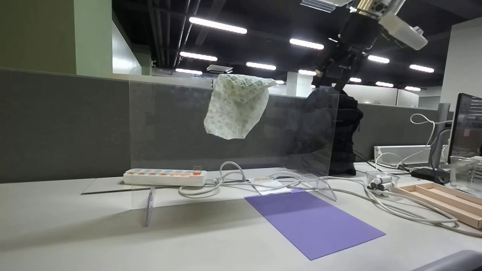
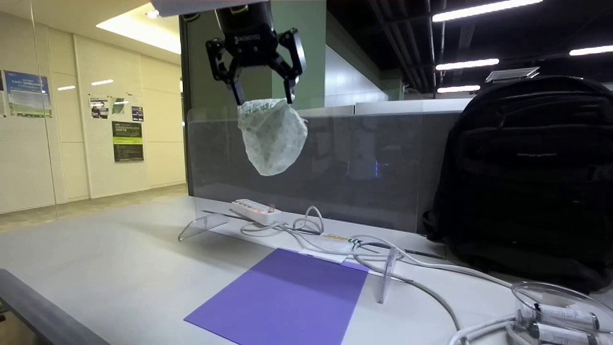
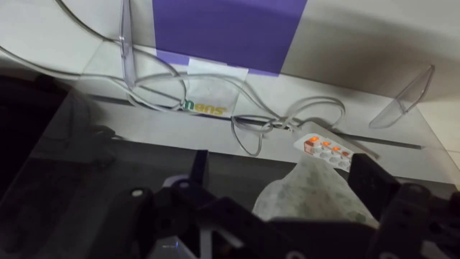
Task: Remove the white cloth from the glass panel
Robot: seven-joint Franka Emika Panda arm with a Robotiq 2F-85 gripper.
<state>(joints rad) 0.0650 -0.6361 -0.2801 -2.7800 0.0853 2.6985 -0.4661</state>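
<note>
One white cloth [image 1: 236, 109], on panel [image 1: 169, 120], apart from spread jaws

White cloth [image 1: 237, 109]: matt, crinkled fabric. Panel [image 1: 169, 128]: clear, smooth, glossy. Power strip [image 1: 165, 178]: plastic-looking. Purple sheet [image 1: 312, 224]: smooth, matt. Tray [image 1: 472, 221]: wood-like, matt. Backpack [image 2: 527, 187]: matt fabric.

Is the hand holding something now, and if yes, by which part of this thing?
Nothing is held: the hand is open, away from the cloth, which hangs on the glass panel.
</note>
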